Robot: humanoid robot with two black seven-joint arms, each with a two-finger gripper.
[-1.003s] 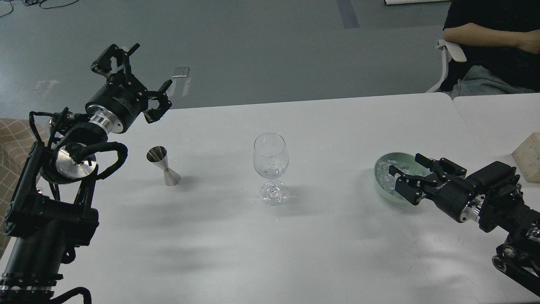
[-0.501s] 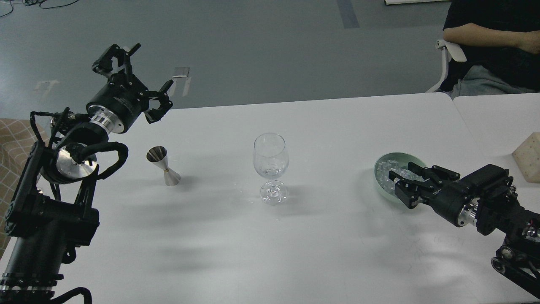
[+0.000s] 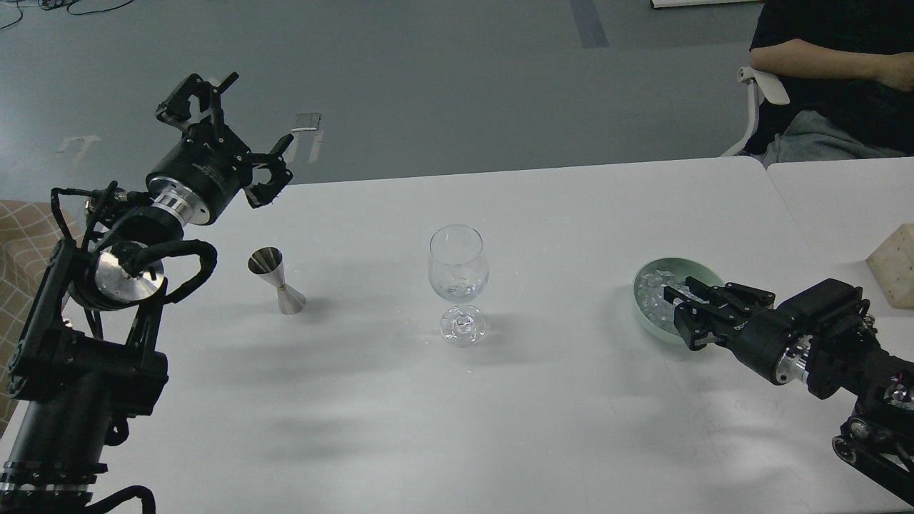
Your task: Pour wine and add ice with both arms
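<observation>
A clear wine glass stands upright at the table's middle, with a little clear content at the bottom of its bowl. A pale green bowl at the right holds a pile of ice. My right gripper reaches into the bowl from the right, its black fingers drawn close together among the ice; whether a chunk sits between them is hidden. My left gripper is open and empty, held high over the table's back left, above a steel jigger.
A seated person on a white chair is at the back right, past the table edge. A beige block lies on the second table at the far right.
My right gripper has dropped into the bowl and its fingers have narrowed from partly open to close together. The left arm, the glass and the jigger have not moved.
</observation>
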